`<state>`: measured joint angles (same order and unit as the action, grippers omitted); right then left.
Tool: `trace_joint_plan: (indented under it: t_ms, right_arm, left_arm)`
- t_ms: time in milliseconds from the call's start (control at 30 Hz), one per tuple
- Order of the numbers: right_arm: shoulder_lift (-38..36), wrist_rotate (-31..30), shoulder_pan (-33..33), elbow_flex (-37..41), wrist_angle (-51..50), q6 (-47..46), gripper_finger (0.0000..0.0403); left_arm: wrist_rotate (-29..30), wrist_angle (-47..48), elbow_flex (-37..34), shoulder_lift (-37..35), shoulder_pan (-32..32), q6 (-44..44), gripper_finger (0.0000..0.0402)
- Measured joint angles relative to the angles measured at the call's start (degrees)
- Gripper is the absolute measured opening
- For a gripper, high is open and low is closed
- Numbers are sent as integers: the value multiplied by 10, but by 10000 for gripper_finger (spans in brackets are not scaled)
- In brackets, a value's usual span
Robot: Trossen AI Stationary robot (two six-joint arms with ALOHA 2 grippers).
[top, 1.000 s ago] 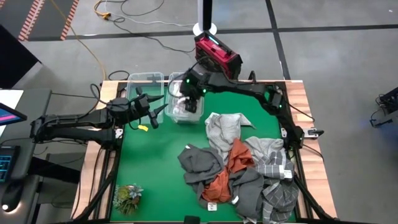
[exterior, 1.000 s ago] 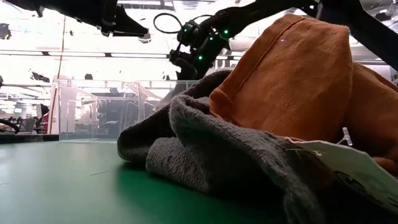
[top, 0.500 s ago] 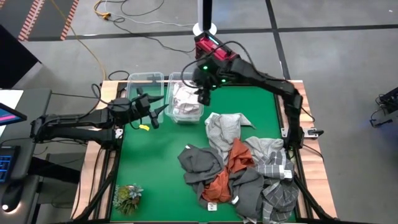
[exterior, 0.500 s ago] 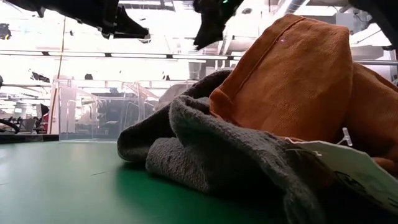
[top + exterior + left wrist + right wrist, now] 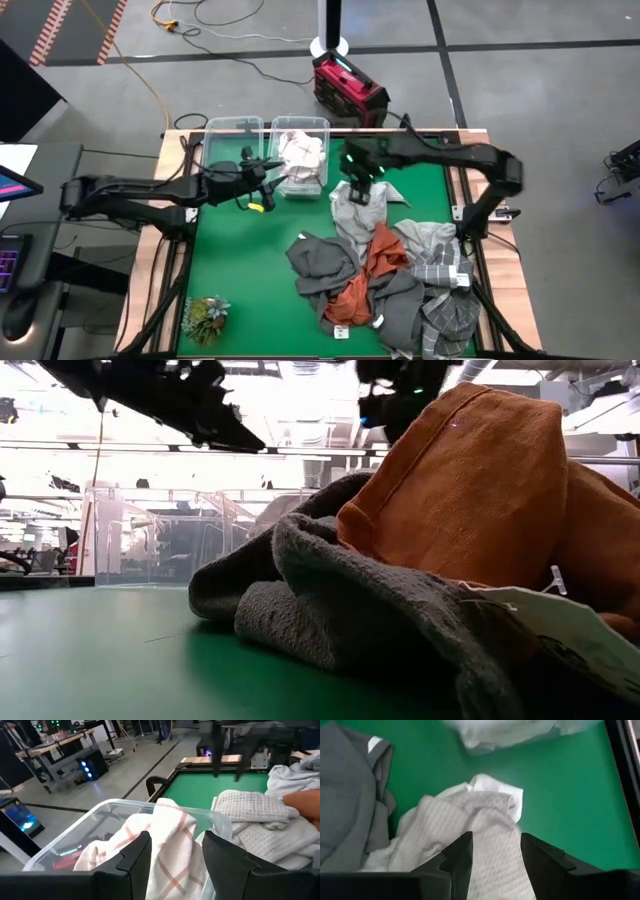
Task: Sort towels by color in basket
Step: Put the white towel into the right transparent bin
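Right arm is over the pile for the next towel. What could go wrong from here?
The open right gripper hangs above the pale waffle-weave towel, which overlaps the dark grey towel; a grab may drag both. The white red-checked towel bulges above the clear plastic bin's rim, beside the open left gripper, and might spill.

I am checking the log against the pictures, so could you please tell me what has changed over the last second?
The right hand has swung away from the clear bin, leaving the white towel in it, and now hangs open over the light grey towel. The left hand has advanced toward that bin, open and empty. The towel pile and the plant stayed put.
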<state>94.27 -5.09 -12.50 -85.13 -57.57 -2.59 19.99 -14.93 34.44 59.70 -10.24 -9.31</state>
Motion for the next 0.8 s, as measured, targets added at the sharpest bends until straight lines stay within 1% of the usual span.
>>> trace_joint_plan:
  t_ms: [67,200,300,400,533,600,700,800]
  right_arm:
    - [-54,-38,27,64,41,-22,192]
    - [-153,-96,70,183,128,-66,192]
    - [-210,-107,90,246,202,-84,192]
    - [-249,-107,104,287,271,-90,192]
    - [-269,-116,121,313,351,-73,192]
    - [-271,-118,130,321,383,-61,192]
    - [-262,-119,142,327,393,-44,191]
    - [-257,-119,144,327,378,-49,191]
  left_arm:
    - [0,-17,3,22,0,0,167]
    - [0,-20,42,71,-7,-2,167]
    - [0,5,91,117,-15,-33,167]
    - [0,74,154,168,-28,-59,167]
    - [0,214,243,235,-44,-84,167]
    - [0,275,276,264,-53,-97,167]
    - [0,319,308,300,-73,-109,167]
    - [-5,324,324,320,-95,-117,167]
